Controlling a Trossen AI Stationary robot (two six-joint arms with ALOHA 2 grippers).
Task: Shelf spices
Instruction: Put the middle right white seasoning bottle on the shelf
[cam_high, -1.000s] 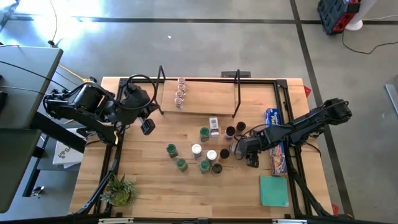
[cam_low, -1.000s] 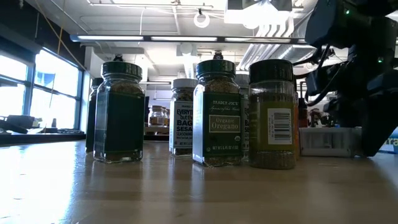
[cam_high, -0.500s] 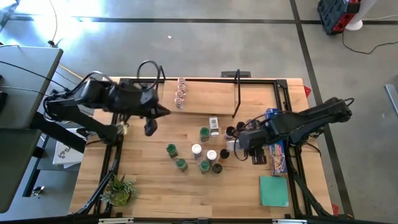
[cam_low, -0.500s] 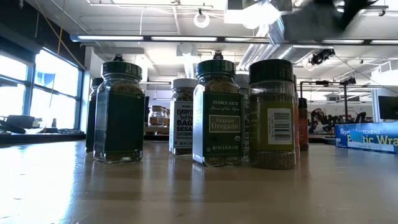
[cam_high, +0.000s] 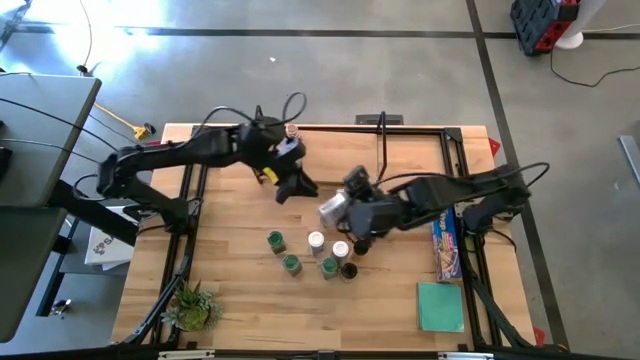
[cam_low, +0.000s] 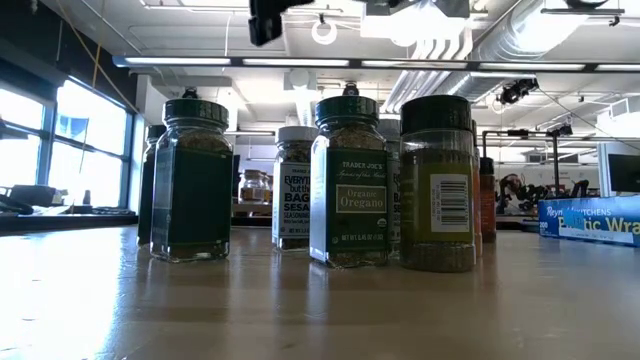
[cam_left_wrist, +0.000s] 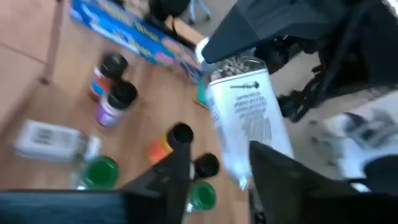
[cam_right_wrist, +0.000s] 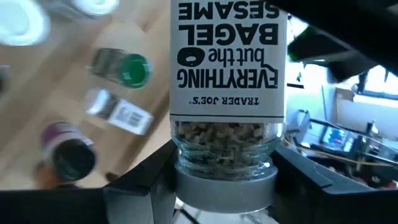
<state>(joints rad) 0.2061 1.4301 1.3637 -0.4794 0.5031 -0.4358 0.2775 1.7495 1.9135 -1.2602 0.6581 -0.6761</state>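
Note:
My right gripper (cam_high: 352, 213) is shut on a spice jar (cam_high: 333, 209) with a white "Everything but the Bagel Sesame" label, held above the table's middle. My left gripper (cam_high: 299, 187) stands open just left of it. In the left wrist view the jar (cam_left_wrist: 242, 118) shows beyond the open fingers (cam_left_wrist: 177, 168); I cannot tell whether they touch it. Several spice jars with green (cam_high: 275, 240), white (cam_high: 316, 240) and black tops stand on the table. The shelf's wooden board (cam_high: 335, 160) lies at the far edge, one jar (cam_high: 292, 130) showing on it. My right gripper pinches the jar's lid end (cam_right_wrist: 224, 180) between its two fingers (cam_right_wrist: 146, 177), one on either side. The jar is lifted clear of the table. It sticks out beyond the fingers, its bottom end (cam_high: 325, 211) toward the table's left and my left gripper.
A long blue box (cam_high: 441, 240) and a teal square (cam_high: 440, 306) lie near the right edge. A small plant (cam_high: 192, 306) stands at the near left corner. One jar (cam_right_wrist: 118, 112) lies on its side on the table. Black wire uprights (cam_high: 381, 150) rise from the shelf.
My right gripper has risen from the table with the jar and carried it toward the table's left, rolling so that the jar points at the left arm. My left gripper has swung from the table's left edge toward the right, sinking toward the held jar.

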